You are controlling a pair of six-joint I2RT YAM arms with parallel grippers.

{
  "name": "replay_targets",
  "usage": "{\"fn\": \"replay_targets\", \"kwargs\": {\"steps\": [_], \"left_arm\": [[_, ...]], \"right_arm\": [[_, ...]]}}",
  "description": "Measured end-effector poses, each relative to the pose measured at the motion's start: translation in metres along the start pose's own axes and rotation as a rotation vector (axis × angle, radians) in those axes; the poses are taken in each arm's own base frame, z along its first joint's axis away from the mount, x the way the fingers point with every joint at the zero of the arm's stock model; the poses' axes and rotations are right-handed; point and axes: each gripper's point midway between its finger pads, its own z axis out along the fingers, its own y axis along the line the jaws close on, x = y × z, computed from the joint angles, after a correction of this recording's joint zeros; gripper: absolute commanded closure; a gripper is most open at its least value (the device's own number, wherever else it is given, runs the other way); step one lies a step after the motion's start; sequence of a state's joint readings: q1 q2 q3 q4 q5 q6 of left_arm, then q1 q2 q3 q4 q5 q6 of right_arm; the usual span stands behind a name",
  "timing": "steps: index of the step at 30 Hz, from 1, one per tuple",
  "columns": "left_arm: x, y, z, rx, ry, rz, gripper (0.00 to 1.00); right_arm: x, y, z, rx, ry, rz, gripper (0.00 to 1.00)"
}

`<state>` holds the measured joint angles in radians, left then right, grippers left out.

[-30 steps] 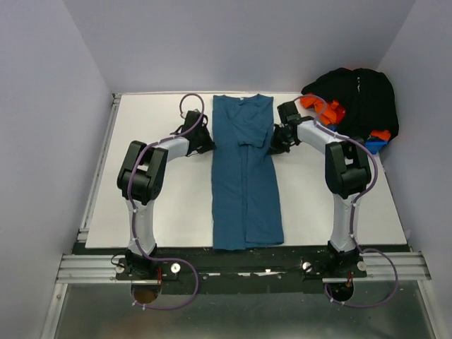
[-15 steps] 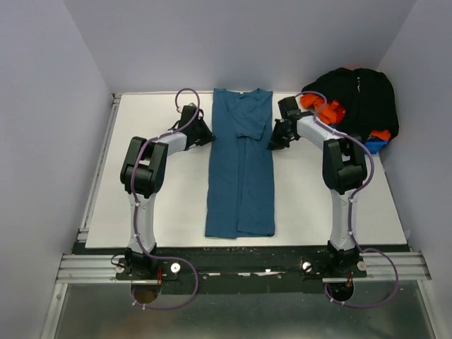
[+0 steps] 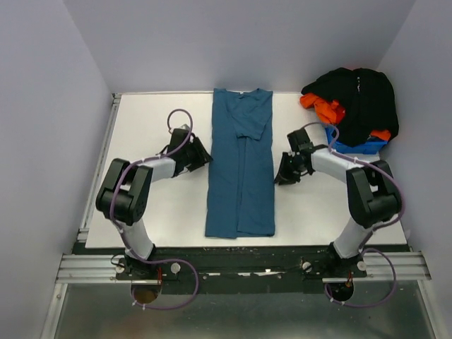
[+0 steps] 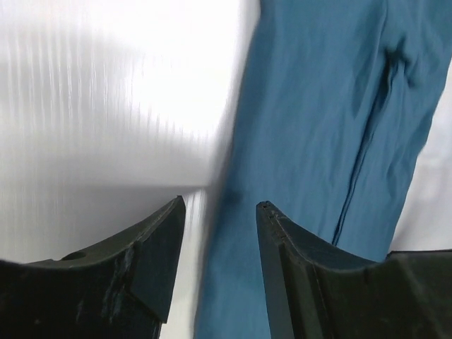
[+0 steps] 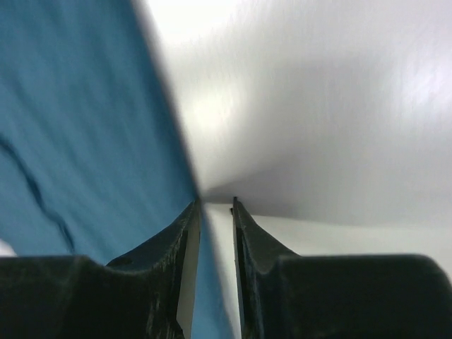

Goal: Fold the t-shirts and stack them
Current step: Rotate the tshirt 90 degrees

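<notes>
— Looking down from overhead, where does the teal-blue t-shirt [image 3: 240, 169] sit?

— Along the middle of the table [image 3: 155, 212], flat. It is folded lengthwise into a long narrow strip, collar end at the far edge and hem toward the arm bases.

— And the left gripper [image 3: 203, 153]?

— Low over the table, right at the strip's left edge, roughly halfway down from the collar. Its wrist camera shows the fingers [image 4: 152, 240] clearly spread, one over bare table and the other over cloth. The shirt's edge runs through the gap between them. Nothing is clamped.

— The right gripper [image 3: 280, 176]?

— Just beside the strip's right edge, a little nearer the bases than the left one. Its fingers [image 5: 173, 254] are drawn close, leaving only a thin slit. White table and the cloth's edge show through that slit, and it grips nothing. That wrist view is blurred, so finer detail is lost.

— The other shirts?

— Heaped in the far right corner. A black t-shirt [image 3: 360, 95] lies on top with an orange t-shirt [image 3: 321, 107] poking out beneath it. Both are unfolded and draped over a blue bin [image 3: 353, 148], well apart from the strip.
</notes>
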<state>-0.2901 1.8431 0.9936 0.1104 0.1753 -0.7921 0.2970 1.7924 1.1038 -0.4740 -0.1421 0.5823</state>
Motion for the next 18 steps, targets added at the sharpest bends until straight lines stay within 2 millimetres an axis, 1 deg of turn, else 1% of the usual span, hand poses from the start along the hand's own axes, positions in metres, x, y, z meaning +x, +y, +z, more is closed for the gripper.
{"fn": "replay_targets", "kwargs": {"steps": [2, 4, 7, 8, 9, 10, 11, 14, 18], "left_arm": [[0.020, 0.005, -0.016, 0.004, 0.015, 0.008, 0.39], [0.044, 0.009, -0.035, 0.017, 0.033, 0.020, 0.40], [0.079, 0.012, -0.059, 0.045, 0.069, 0.043, 0.40], [0.088, 0.011, -0.064, 0.054, 0.079, 0.051, 0.41], [0.098, 0.008, -0.070, 0.066, 0.092, 0.064, 0.41], [0.106, 0.007, -0.073, 0.073, 0.102, 0.072, 0.41], [0.114, 0.006, -0.078, 0.078, 0.117, 0.080, 0.41], [0.134, 0.006, -0.091, 0.095, 0.146, 0.094, 0.42], [0.155, 0.012, -0.110, 0.108, 0.166, 0.081, 0.42]], "right_arm": [[0.032, -0.003, -0.005, -0.016, 0.030, -0.021, 0.67], [0.058, -0.001, -0.011, -0.045, 0.047, -0.051, 0.67], [0.095, 0.004, -0.019, -0.088, 0.070, -0.083, 0.67], [0.105, 0.004, -0.022, -0.097, 0.077, -0.090, 0.67], [0.117, -0.001, -0.021, -0.090, 0.096, -0.083, 0.67], [0.124, 0.004, -0.028, -0.109, 0.092, -0.100, 0.67], [0.130, 0.003, -0.030, -0.111, 0.097, -0.104, 0.67], [0.149, -0.004, -0.038, -0.112, 0.111, -0.101, 0.67], [0.164, -0.011, -0.046, -0.114, 0.122, -0.098, 0.69]]}}
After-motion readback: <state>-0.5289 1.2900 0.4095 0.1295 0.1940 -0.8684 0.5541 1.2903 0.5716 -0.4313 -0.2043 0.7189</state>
